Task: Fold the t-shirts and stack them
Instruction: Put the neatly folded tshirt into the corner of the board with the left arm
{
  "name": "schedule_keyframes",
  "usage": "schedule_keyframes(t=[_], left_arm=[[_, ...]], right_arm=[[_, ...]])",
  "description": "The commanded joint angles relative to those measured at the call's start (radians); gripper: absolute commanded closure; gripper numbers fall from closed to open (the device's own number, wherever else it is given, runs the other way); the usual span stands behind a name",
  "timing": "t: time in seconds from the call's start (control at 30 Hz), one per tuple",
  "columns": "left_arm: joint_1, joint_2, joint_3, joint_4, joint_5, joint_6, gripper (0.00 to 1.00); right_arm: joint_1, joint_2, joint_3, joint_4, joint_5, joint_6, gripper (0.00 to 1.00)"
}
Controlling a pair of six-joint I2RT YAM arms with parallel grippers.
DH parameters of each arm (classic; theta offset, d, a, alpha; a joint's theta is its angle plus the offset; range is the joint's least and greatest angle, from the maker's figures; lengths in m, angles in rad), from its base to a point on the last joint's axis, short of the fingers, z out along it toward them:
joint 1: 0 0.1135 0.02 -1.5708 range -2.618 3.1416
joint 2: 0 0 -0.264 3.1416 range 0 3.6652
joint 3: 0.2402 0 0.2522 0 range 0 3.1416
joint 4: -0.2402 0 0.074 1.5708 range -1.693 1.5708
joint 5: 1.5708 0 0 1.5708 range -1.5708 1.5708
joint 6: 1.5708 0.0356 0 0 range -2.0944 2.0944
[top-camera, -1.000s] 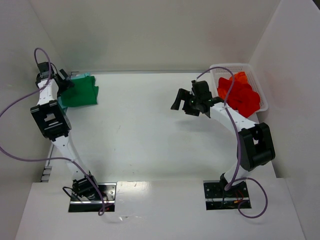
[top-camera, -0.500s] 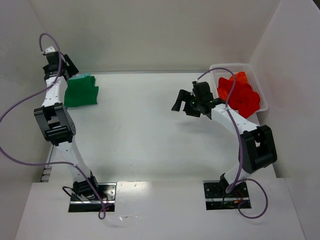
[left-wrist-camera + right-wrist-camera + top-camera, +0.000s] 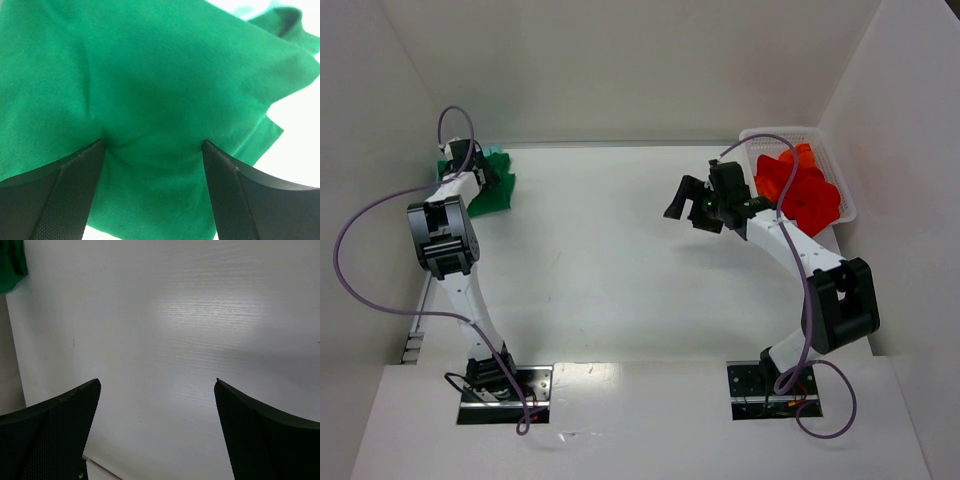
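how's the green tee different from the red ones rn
The green t-shirt lies rumpled on the table, far left; the red t-shirts sit crumpled in the white basket, far right. The open left gripper rests on the green one; the open right gripper hangs over bare table, apart from the red ones. Both are plain solid-colour cloth.

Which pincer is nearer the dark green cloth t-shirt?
Left. The left pincer rests on the dark green cloth t-shirt; the right pincer hangs over the white table, far off.
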Motion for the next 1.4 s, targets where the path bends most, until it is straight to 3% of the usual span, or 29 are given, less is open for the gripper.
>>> schedule_keyframes(t=[0.0,0.67,0.87,1.13,1.37], left_arm=[[0.033,-0.019,0.022,0.041,-0.044,-0.013,0.13],[0.044,-0.109,-0.024,0.091,-0.095,-0.004,0.1],[0.07,0.033,0.062,0.023,-0.002,0.005,0.14],[0.07,0.094,0.074,0.024,0.137,0.005,0.2],[0.049,0.188,0.219,-0.054,0.312,0.046,0.2]], right_arm=[[0.004,-0.019,0.017,0.003,0.012,0.022,0.0],[0.004,0.032,0.028,0.021,0.001,0.031,0.0],[0.004,0.032,0.026,0.03,-0.007,0.04,0.0],[0.004,0.003,0.0,0.04,0.003,0.049,0.0],[0.004,0.003,-0.019,0.058,0.003,0.059,0.0]])
